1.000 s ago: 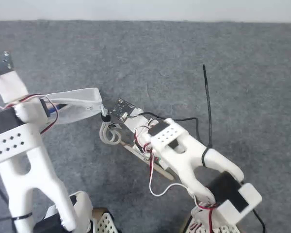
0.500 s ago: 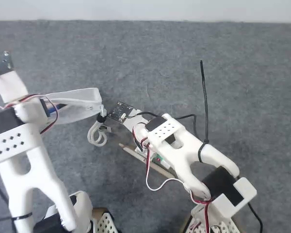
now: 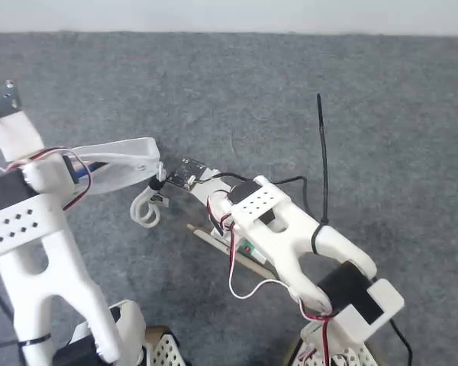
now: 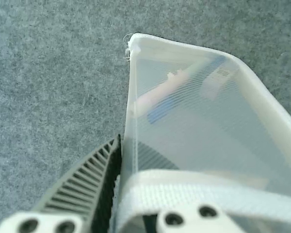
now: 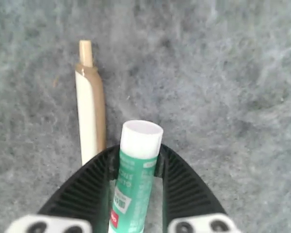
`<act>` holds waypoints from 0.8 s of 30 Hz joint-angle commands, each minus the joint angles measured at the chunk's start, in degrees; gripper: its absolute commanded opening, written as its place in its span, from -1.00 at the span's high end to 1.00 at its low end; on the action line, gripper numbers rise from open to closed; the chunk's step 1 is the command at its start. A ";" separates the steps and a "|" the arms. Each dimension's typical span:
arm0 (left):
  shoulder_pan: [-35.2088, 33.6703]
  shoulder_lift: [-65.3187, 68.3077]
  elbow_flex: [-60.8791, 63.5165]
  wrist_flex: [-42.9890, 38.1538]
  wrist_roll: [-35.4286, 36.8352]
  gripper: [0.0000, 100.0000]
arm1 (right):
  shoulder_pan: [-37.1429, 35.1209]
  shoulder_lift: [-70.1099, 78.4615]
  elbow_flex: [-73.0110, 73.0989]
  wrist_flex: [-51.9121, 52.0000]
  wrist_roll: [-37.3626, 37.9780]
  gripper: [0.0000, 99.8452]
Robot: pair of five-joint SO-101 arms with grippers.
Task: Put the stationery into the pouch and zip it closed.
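My left gripper (image 4: 123, 170) is clamped on the open edge of the pouch (image 3: 118, 164), a soft, see-through mesh bag with a white woven rim. It hangs off the table at about nine o'clock. Blurred blue and pale shapes show through its ribbed wall.

My right gripper (image 5: 139, 154) pinches a glue stick (image 5: 136, 187) between black ribbed jaws. The glue stick is a smooth cylinder with a green label and a flat white cap. Just beside it a slim cream and tan pen (image 5: 89, 116) lies flat on the fuzzy grey carpet (image 3: 366, 114), near six o'clock.
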 commanded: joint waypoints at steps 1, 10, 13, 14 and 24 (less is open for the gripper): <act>-0.09 -0.53 -0.31 -1.32 0.70 0.98 | -0.75 -7.87 -3.16 5.14 -3.16 0.99; 0.00 -0.53 -0.22 -1.76 0.97 0.98 | -3.56 -17.45 0.26 5.41 -4.57 0.99; 0.18 -0.53 -0.22 -1.76 0.97 0.98 | -4.00 -20.35 0.26 5.41 -6.07 0.99; 0.18 -0.53 -0.22 -1.76 0.97 0.98 | -4.00 -21.32 0.26 5.41 -7.12 0.99; 2.81 -0.53 -0.22 -1.41 1.05 0.98 | -5.23 -30.29 0.26 5.32 -13.19 0.99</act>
